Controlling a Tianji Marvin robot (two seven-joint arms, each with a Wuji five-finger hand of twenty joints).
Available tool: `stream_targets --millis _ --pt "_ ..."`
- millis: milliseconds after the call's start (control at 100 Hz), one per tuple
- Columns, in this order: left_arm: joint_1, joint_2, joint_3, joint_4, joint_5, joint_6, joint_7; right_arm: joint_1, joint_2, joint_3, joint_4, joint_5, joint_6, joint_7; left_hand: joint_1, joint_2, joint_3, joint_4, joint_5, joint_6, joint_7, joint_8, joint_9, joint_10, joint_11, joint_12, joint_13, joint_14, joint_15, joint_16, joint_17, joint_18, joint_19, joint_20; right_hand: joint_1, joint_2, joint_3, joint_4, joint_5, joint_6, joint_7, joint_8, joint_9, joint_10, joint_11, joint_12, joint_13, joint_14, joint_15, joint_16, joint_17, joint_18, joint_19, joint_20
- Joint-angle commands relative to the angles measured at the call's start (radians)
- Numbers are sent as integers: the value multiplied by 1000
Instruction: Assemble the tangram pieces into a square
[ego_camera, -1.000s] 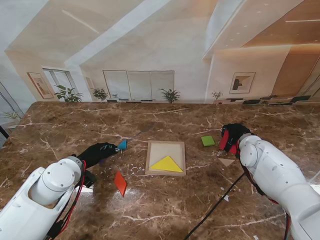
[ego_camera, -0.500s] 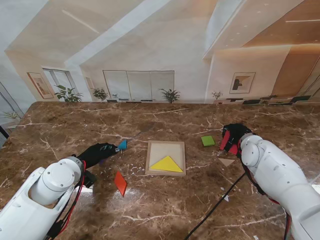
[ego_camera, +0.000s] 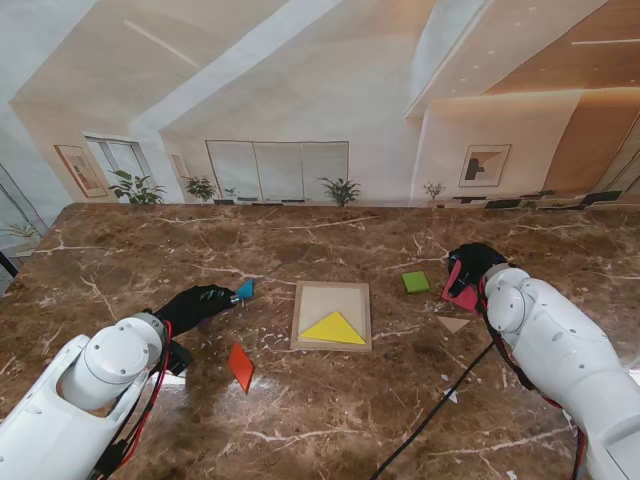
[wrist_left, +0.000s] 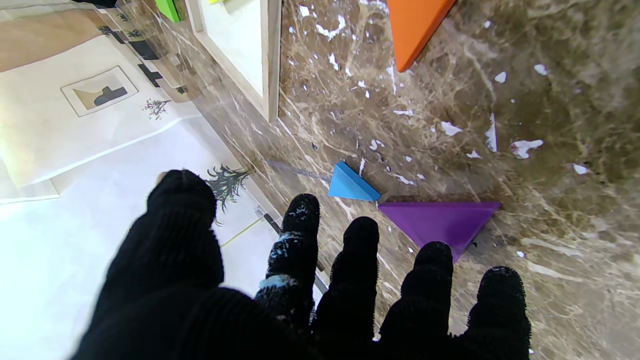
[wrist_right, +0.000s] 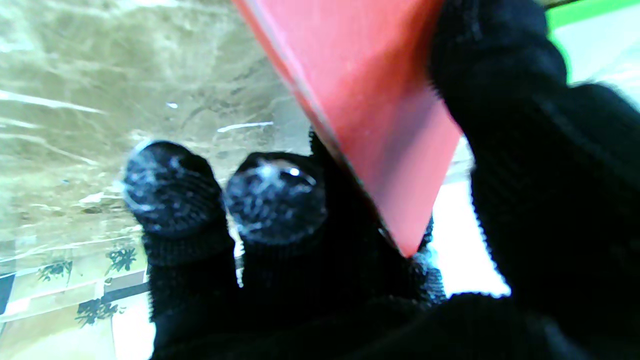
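The right hand (ego_camera: 468, 268) pinches the red piece (ego_camera: 464, 296) for carrying to the tray (ego_camera: 331, 290); the left hand (ego_camera: 195, 305) hovers, fingers (wrist_left: 360, 250) spread.

- No text, label, brand, number or sign can be read in any view.
- The pieces carry plain colours only.

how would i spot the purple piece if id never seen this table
Start at the wooden tray in the middle of the table and look to its left, where the black-gloved left hand hovers. The purple triangle lies flat just past its fingertips, one corner about meeting a blue triangle. It is the larger of the two, and the only purple piece.
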Motion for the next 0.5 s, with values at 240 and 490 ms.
stream_targets --millis 240,490 --pt "7 -3 -1 7 -4 -9 3 -13 4 34 -23 -12 -20 -9 37 33 -26 19 23 -2 -8 -23 19 8 5 -4 3 -14 -19 -8 -10 -17 -28 24 60 -48 149 57 164 -2 50 -8 86 23 127 25 -22 -99 59 30 82 21 22 -10" --pt "4 -5 1 16 -7 -28 10 -25 5 81 -81 -17 -16 7 37 32 -26 19 22 -4 -8 -23 19 8 5 -4 2 -13 -19 -8 -10 -18 -28 24 63 -60 155 53 175 3 44 -12 85 33 142 24 -22 -100 69 36 86 22 31 -5"
